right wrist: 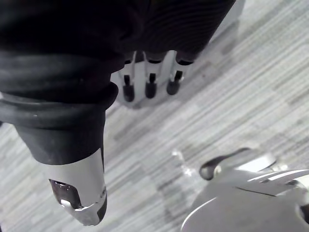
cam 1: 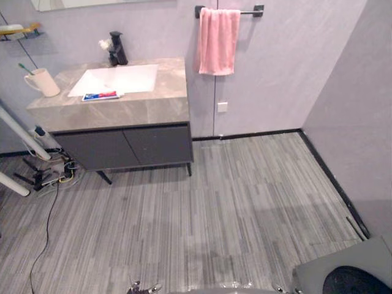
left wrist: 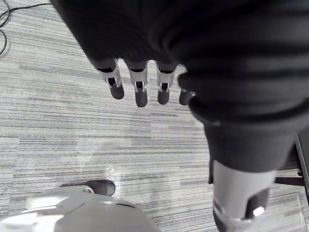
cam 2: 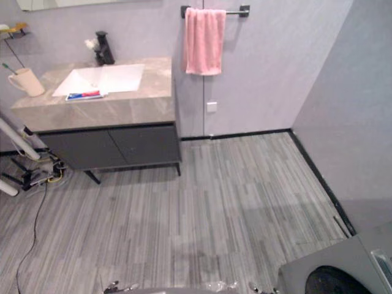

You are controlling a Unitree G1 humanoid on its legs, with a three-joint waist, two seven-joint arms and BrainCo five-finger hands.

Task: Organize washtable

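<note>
The washtable [cam 1: 116, 110] stands at the far left against the wall, a grey stone top with a white sink [cam 1: 116, 79] over dark cabinet doors. A red, white and blue toothpaste tube [cam 1: 101, 95] lies at the sink's front edge. A beige cup [cam 1: 43, 82] with a green toothbrush stands on the left end of the top. A black faucet [cam 1: 117, 49] rises behind the sink. My left hand [left wrist: 140, 84] hangs over the floor, fingers straight, holding nothing. My right hand [right wrist: 149, 82] also hangs over the floor with straight, empty fingers.
A pink towel [cam 1: 217, 40] hangs on a black bar right of the washtable. A small glass shelf [cam 1: 18, 30] sits on the wall at far left. Cables and a power strip [cam 1: 46, 174] lie on the floor beside the cabinet. A grey appliance [cam 1: 346, 272] stands at bottom right.
</note>
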